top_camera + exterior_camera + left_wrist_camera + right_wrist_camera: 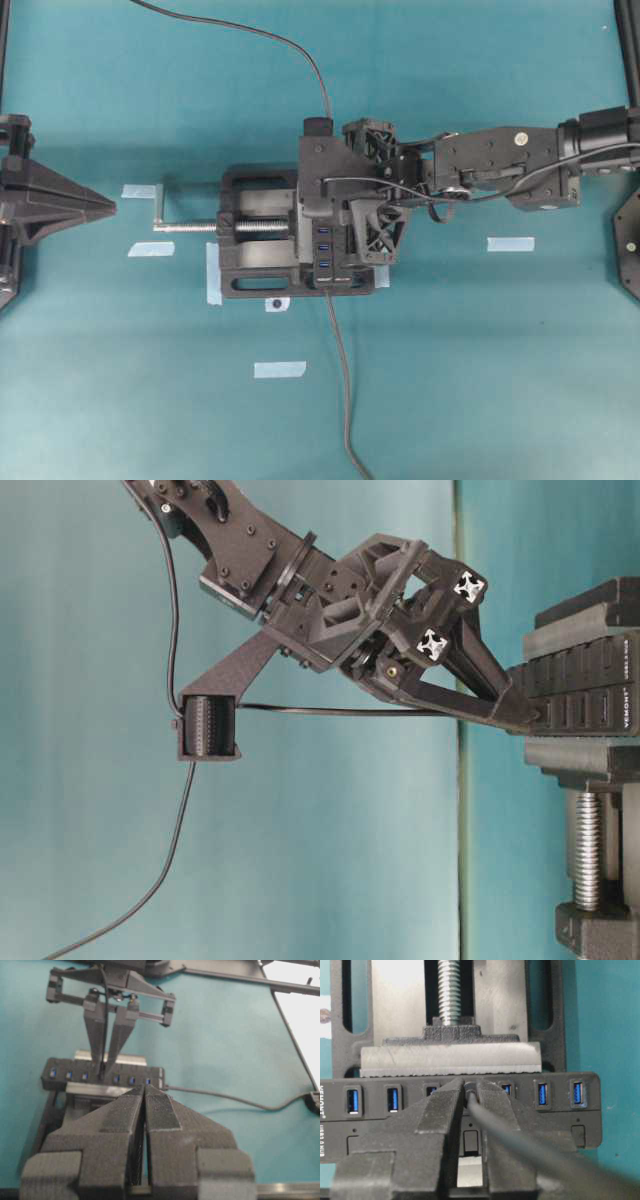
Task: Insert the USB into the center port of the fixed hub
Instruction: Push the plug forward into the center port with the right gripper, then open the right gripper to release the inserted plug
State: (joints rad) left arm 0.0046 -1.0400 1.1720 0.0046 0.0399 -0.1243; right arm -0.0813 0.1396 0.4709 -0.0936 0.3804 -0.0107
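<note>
Meanwhile, at frame centre, the right claw (470,1097) is clamped on the USB (468,1091) right at the center port of the fixed hub (560,1110); a slight tilt could jam the plug. Higher above the table, the left claw (144,1110) rests closed, empty.

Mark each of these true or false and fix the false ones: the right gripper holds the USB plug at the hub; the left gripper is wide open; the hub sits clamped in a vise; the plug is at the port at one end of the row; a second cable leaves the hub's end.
1. The right gripper holds the USB plug at the hub. True.
2. The left gripper is wide open. False: its jaws are shut together, holding nothing.
3. The hub sits clamped in a vise. True.
4. The plug is at the port at one end of the row. False: it is at the middle, with blue ports on both sides.
5. A second cable leaves the hub's end. True.
</note>
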